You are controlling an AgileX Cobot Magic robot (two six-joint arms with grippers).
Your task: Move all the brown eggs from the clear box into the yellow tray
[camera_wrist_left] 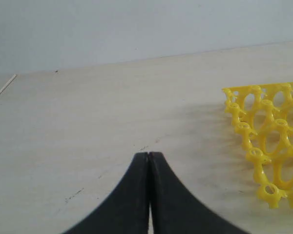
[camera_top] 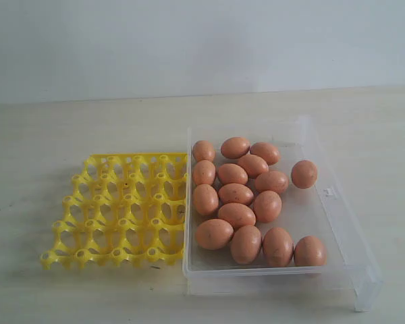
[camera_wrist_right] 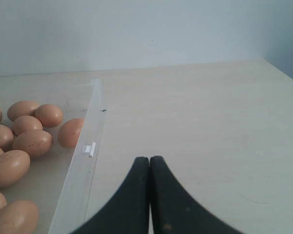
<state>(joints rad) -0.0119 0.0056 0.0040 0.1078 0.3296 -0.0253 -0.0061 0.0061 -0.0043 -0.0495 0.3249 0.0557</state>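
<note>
Several brown eggs [camera_top: 236, 194] lie loose in the clear box [camera_top: 344, 229] on the right of the table, one egg [camera_top: 304, 173] apart from the cluster. The yellow tray [camera_top: 121, 209] sits against the box's left wall, all its cups bare. Neither gripper shows in the exterior view. My left gripper [camera_wrist_left: 149, 155] is shut on nothing, over bare table beside a corner of the yellow tray [camera_wrist_left: 266, 141]. My right gripper [camera_wrist_right: 149, 159] is shut on nothing, outside the clear box's wall [camera_wrist_right: 85, 146], with brown eggs [camera_wrist_right: 31, 141] inside it.
The pale wooden table [camera_top: 67, 128] runs back to a plain white wall. A small white clasp [camera_wrist_right: 89, 148] sits on the box's right wall. A table edge shows at one side in the left wrist view [camera_wrist_left: 2, 90].
</note>
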